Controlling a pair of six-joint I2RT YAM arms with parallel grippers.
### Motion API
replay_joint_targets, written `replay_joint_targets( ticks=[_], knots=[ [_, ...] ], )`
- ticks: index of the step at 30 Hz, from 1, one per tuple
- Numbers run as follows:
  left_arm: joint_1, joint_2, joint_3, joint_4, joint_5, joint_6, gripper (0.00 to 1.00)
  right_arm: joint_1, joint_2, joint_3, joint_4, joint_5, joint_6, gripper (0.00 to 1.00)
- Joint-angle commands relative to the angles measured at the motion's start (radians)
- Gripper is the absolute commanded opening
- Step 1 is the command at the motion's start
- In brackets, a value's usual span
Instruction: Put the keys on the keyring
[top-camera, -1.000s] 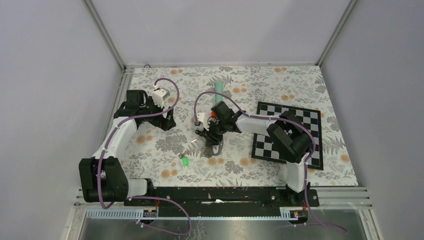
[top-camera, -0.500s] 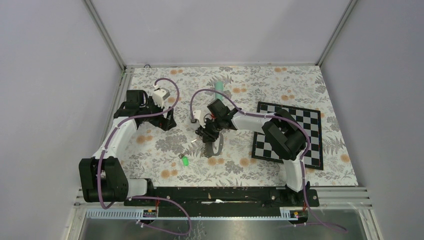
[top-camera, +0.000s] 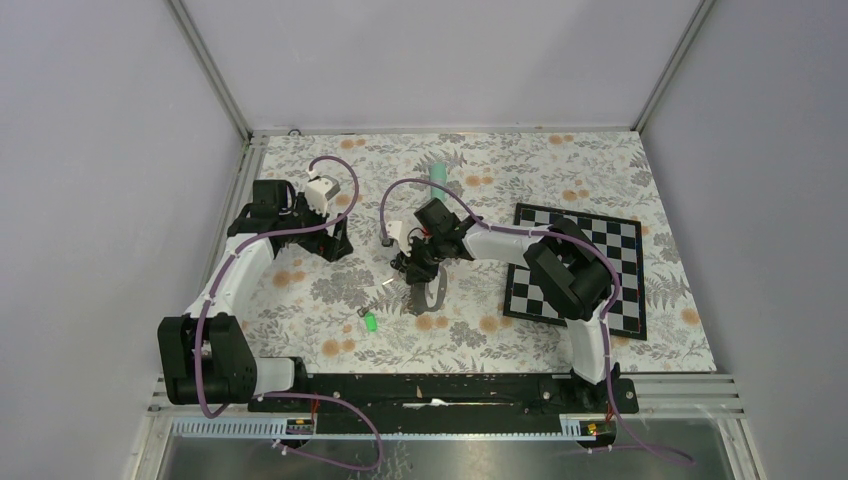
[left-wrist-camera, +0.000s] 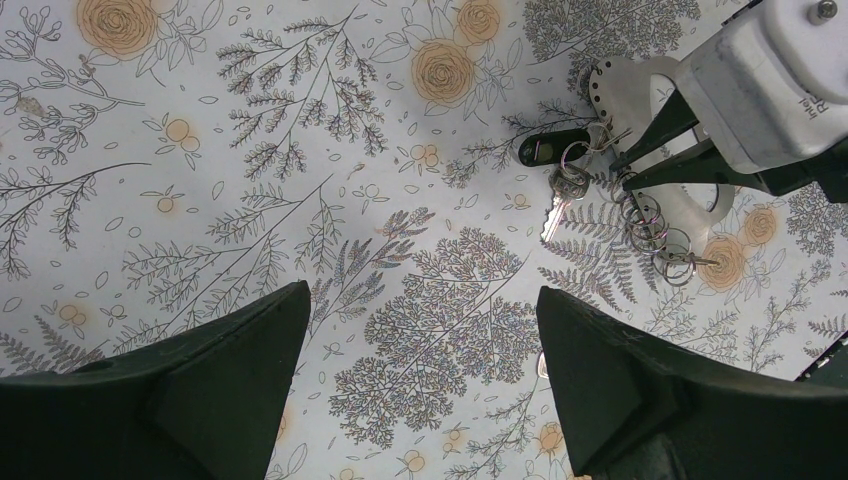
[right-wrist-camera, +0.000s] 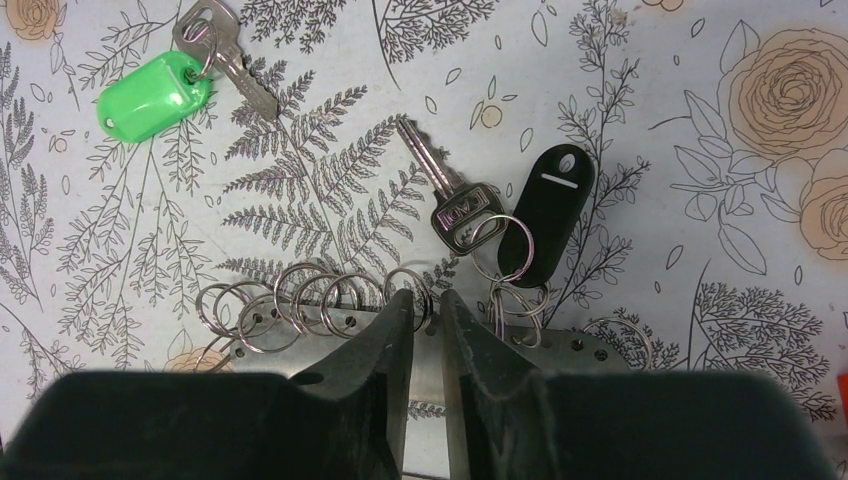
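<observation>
On the floral tablecloth (top-camera: 480, 160), near its middle: keyring (left-wrist-camera: 618, 78), a flat grey strap lying flat, with a row of small split rings (right-wrist-camera: 310, 300) threaded along its punched edge. Just beyond that edge, plain key (right-wrist-camera: 440, 190) with a black tag (right-wrist-camera: 545, 205), joined by a small ring to more rings at the strap; whether hooked to the strap itself, cannot tell. Off to one side and apart from the strap, key with a green tag (right-wrist-camera: 150, 92), loose on the cloth. Down over the strap edge, right gripper (right-wrist-camera: 425, 310): fingers nearly together, only a thin slit between them, tips among the rings; clamped on strap or ring, or merely touching, cannot tell. Well away to the left, left gripper (left-wrist-camera: 415, 400): fingers spread wide, holding nothing, hanging above the cloth.
</observation>
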Motion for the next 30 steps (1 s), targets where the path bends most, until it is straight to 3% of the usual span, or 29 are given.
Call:
replay_joint_targets(
  ticks=[1,20,30],
  knots=[
    [0.006,-0.014,0.014,0.025,0.038,0.008,0.93,0.009,0.003,-0.002,0.005,-0.009,0.008,0.22],
    [0.006,0.024,0.035,0.007,0.098,0.063,0.92,0.009,-0.061,0.007,-0.033,-0.013,-0.008,0.0],
    [-0.008,0.102,0.093,-0.009,0.349,0.123,0.7,-0.021,-0.189,-0.011,-0.073,-0.069,-0.02,0.0]
  ],
)
